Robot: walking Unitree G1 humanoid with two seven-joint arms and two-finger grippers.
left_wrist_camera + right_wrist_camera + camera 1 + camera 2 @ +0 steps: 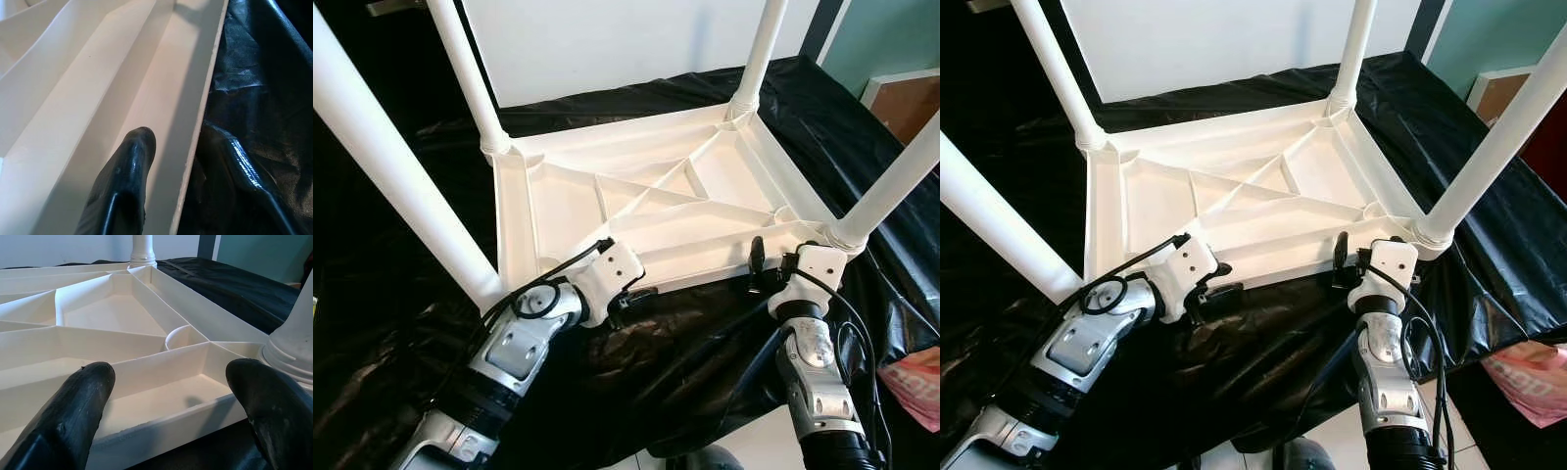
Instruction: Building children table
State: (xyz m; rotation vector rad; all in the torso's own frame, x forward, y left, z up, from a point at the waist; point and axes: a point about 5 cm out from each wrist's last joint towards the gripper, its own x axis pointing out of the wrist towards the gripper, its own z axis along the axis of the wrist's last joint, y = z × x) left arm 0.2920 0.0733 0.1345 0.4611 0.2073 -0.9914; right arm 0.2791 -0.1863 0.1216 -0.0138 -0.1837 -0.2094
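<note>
A white children's table (566, 208) lies upside down on a black plastic sheet (685, 343), its ribbed underside up and several white legs (401, 186) standing upward. My left gripper (1222, 279) is at the near rim's left part, partly open around the rim: one finger (128, 181) lies inside the rim wall, the other sits outside below it. My right gripper (773, 258) is at the near rim beside the near right leg (891, 186). It is open, its two fingers (73, 406) spread wide across the rim, touching nothing that I can see.
The black sheet covers the whole support and hangs over its near edge. A white board (607, 39) stands behind the table. A pink bag (920, 387) lies low at the right, and a brown box (911, 98) stands at the far right.
</note>
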